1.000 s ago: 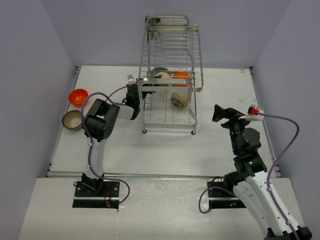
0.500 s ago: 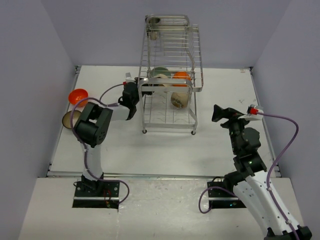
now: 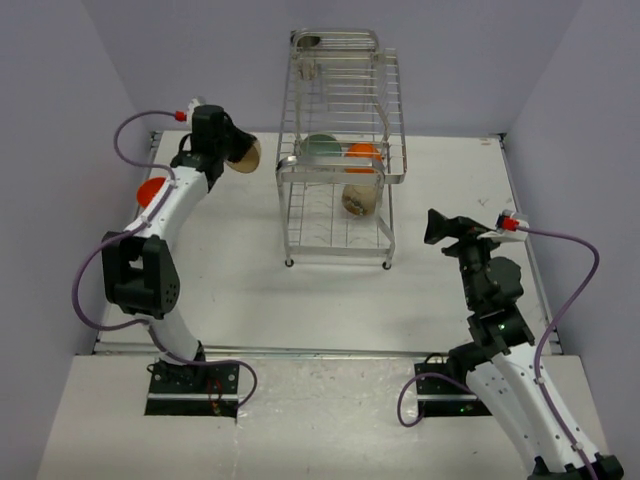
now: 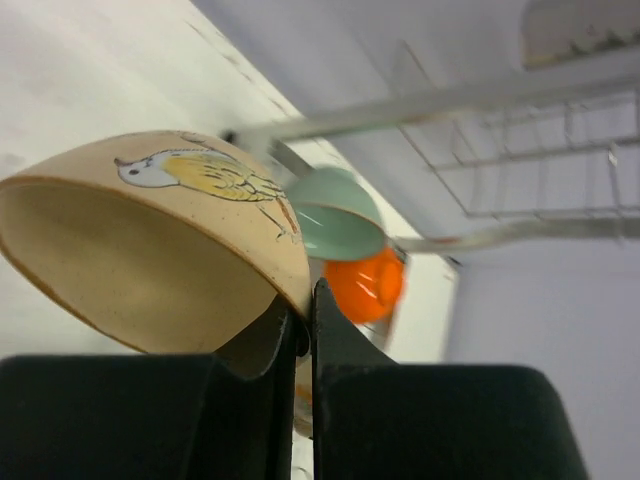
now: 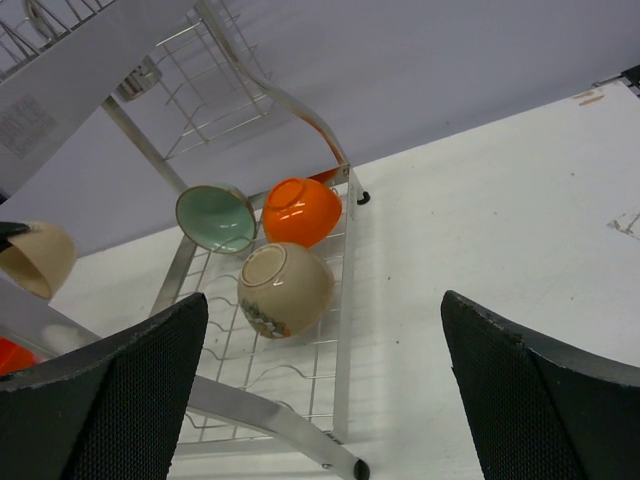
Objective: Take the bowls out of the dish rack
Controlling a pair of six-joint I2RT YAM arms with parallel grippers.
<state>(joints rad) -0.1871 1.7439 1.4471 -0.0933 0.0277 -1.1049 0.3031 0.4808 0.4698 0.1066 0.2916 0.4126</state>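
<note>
Dish rack is seen mid-table, with a mint bowl, an orange bowl and a beige bowl inside. A cream bowl is pinched by its rim in the left gripper, in the air left of the rack. The right gripper is spread wide, empty.

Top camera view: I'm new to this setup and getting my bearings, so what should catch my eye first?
The tall wire dish rack stands at the far middle of the table, with a mint bowl, an orange bowl and a cream bowl in it. To its left, the left gripper is raised and shut on the rim of a beige bowl with a bird painted on it.
</note>
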